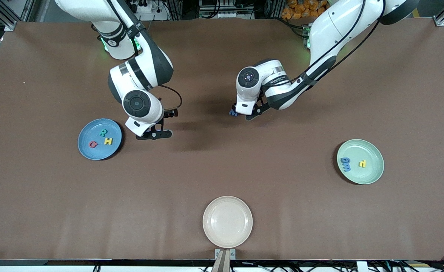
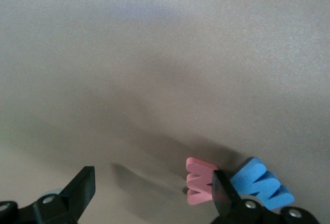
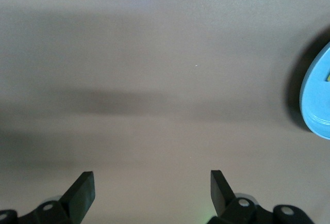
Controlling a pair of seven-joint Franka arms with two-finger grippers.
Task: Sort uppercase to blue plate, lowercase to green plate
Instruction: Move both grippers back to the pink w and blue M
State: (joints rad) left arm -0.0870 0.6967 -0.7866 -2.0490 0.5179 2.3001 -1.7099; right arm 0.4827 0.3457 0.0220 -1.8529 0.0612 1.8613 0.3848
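Pincers both wide: left pincer (image 2: pixel 152 188) by red m (image 2: pixel 200 181), blue M (image 2: pixel 262 184) half-hidden; right pincer (image 3: pixel 152 190) beside blue plate (image 3: pixel 315 96).

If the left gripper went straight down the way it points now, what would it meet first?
Probably bare table. The left gripper is open, and the red m/w-like letter lies just inside one finger, with the blue M beside it. That finger might clip the red letter; depth is unclear.
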